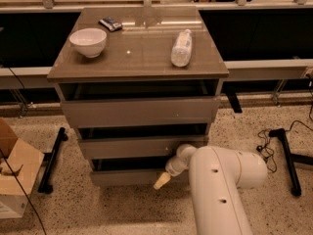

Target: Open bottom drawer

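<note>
The bottom drawer [122, 178] is the lowest of three grey-taupe fronts on the cabinet, flat and without a handle. A dark gap shows above its top edge. My gripper [161, 181] has a cream tip. It hangs in front of the drawer's front, right of centre and just below its top edge, pointing down and to the left. My white arm [220, 180] reaches in from the lower right and covers the drawer's right end.
On the cabinet top [137, 62] stand a white bowl [88, 41], a lying plastic bottle [181, 48] and a dark packet [110, 23]. A cardboard box [14, 180] sits on the floor at left. Black stand legs [51, 160] [288, 155] flank the cabinet.
</note>
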{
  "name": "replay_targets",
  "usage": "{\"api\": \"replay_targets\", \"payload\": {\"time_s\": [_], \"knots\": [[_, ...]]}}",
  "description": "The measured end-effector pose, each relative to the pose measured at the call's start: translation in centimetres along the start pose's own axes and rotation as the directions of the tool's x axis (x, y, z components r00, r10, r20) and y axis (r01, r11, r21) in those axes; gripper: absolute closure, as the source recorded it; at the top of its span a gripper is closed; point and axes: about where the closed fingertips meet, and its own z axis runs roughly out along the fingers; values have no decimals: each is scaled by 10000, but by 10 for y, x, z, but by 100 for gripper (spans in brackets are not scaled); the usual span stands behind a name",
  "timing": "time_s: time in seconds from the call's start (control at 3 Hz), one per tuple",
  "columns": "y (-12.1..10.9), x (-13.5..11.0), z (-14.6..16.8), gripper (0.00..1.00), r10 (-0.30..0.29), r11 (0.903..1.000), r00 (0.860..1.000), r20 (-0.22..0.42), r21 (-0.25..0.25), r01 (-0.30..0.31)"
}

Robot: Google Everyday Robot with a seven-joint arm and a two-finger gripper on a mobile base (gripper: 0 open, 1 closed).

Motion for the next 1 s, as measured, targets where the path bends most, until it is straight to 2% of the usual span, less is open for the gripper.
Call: {"api": "replay_targets", "payload": {"time_s": [0.33,0.67,1.0], "knots": [[12,19,-6,18,-1101,9925,9820,-1533,-700,1003],[27,39,-13,42,-1679,9809,9558,-2412,-1372,1376],[43,58,-22,65,-1711,9760,9476,-2698,-1777,1256]]}}
